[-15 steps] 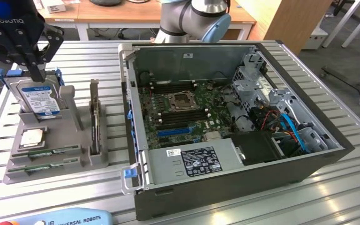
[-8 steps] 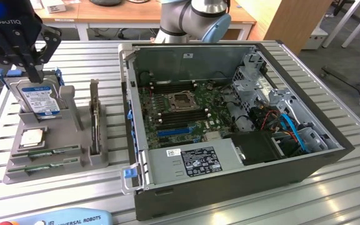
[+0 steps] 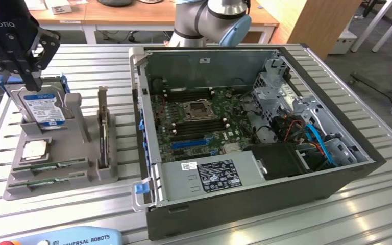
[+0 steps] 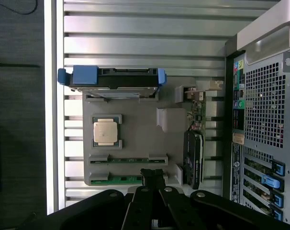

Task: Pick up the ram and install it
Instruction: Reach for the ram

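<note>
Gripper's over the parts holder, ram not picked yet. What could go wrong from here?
The gripper is shut roughly over the ram; descending like that, it would likely hit the stick's edge rather than straddle it.
A second stick lies in the neighbouring slot; a small offset might catch the wrong one.
The hard drive and expansion card stand taller in the holder, so the gripper could clip them.

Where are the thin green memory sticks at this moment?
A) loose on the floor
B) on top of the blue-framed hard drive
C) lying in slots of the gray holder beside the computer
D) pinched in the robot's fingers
C: both ram sticks lie in slots along one edge of the gray holder, while the fingers hang above it, shut on nothing.
</note>
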You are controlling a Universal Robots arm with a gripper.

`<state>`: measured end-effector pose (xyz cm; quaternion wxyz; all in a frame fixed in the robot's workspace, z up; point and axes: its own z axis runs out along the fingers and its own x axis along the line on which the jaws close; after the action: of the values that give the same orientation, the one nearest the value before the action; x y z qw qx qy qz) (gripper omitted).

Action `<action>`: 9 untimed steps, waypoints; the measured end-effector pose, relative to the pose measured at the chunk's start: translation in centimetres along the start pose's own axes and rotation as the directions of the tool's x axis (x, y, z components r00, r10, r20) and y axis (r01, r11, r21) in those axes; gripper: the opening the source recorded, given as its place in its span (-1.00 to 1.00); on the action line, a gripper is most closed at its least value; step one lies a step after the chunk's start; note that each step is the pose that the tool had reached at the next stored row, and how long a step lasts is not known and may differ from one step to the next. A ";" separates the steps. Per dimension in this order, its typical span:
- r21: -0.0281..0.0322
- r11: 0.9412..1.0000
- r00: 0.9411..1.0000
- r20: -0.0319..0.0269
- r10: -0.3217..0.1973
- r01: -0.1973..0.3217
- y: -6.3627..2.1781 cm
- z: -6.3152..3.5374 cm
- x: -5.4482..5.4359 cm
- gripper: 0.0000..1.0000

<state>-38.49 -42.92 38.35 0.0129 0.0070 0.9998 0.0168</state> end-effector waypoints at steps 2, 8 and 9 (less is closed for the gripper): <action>0.000 1.000 1.000 0.000 0.000 0.000 0.00 0.00 0.0 -0.80; -0.004 1.000 1.000 0.000 0.001 -0.001 0.01 0.02 0.0 -0.80; -0.006 1.000 1.000 0.000 0.000 0.000 0.00 0.04 0.0 -0.80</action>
<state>-38.50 -42.92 38.32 0.0128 0.0072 0.9997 0.0199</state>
